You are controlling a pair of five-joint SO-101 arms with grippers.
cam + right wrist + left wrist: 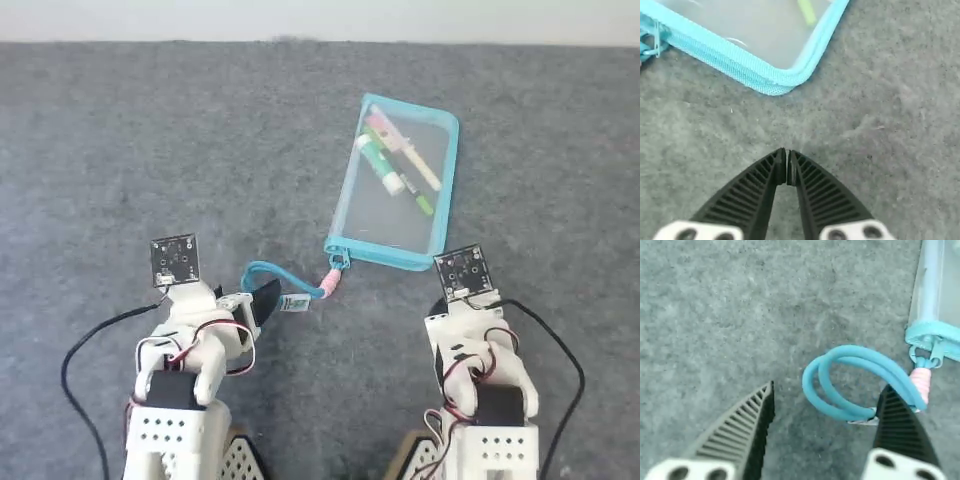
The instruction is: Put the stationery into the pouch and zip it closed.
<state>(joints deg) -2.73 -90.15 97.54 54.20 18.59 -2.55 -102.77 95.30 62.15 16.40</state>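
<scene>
Your clear, blue-edged pouch (pixel 385 222) lies flat on the grey, felt-like tabletop (pixel 150 140), with the stationery (pixel 398 160) inside it. At its near corner sit the zip slider (pixel 935 352) and a pink tab (pixel 921 382), and a blue cord (pixel 860 354) loops away from them. A pale wall (pixel 300 20) runs behind the far edge.

Your left hand (pixel 828 387) is spread wide, with the cord's loop between its fingers. One finger may touch the cord, though that is hard to tell. Your right hand (pixel 786 156) is clenched on nothing, just short of the pouch's other near corner.
</scene>
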